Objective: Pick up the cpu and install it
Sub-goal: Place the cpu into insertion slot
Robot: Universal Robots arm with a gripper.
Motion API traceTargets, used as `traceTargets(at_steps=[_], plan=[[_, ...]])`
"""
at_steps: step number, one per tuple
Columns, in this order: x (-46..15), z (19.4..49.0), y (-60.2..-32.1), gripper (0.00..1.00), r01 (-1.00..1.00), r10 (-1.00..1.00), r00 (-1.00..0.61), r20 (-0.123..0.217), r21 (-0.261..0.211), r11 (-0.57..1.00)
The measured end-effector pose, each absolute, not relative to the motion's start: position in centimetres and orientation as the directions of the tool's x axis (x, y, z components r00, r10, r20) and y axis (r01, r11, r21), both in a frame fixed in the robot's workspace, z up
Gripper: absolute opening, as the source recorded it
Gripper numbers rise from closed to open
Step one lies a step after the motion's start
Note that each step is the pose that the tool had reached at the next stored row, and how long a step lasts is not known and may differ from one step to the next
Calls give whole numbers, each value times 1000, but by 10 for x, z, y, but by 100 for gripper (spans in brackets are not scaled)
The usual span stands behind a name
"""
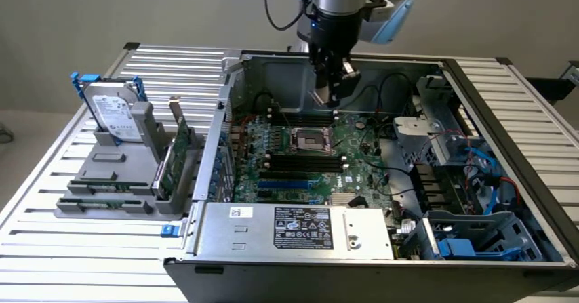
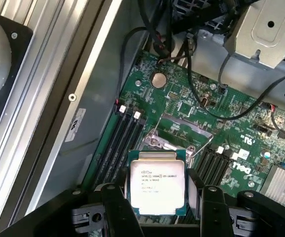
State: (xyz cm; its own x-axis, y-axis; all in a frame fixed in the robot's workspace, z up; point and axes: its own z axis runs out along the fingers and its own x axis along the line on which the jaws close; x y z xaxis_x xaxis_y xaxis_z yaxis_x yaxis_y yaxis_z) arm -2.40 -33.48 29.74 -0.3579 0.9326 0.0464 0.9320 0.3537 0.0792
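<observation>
Closest to the wrist camera, the end effector [image 2: 163, 200] is gripping the cpu [image 2: 156, 186] by two opposite edges, its dark fingers [image 2: 115, 200] closing on either side. In the exterior view the end effector [image 1: 333, 93] is hanging inside the open computer case [image 1: 506, 201] on the table [image 1: 54, 201], over the motherboard [image 1: 353, 154] and just beyond the socket frame [image 1: 308, 140]. The carrying step is under way, and the chip is not yet sitting in the socket. Seating it is likely calling for squaring its edges to the frame [image 2: 182, 129], which is looking turned relative to the chip. Being slightly rectangular, the cpu is showing a long axis, running from top to bottom of the wrist image. Its printed metal plate is facing the wrist camera.
</observation>
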Motion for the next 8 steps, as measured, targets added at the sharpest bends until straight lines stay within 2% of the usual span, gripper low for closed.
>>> traceTargets(at_steps=[8], plan=[[-25, 296, -335, 55, 969, 970, -239, 46, 79, 235]])
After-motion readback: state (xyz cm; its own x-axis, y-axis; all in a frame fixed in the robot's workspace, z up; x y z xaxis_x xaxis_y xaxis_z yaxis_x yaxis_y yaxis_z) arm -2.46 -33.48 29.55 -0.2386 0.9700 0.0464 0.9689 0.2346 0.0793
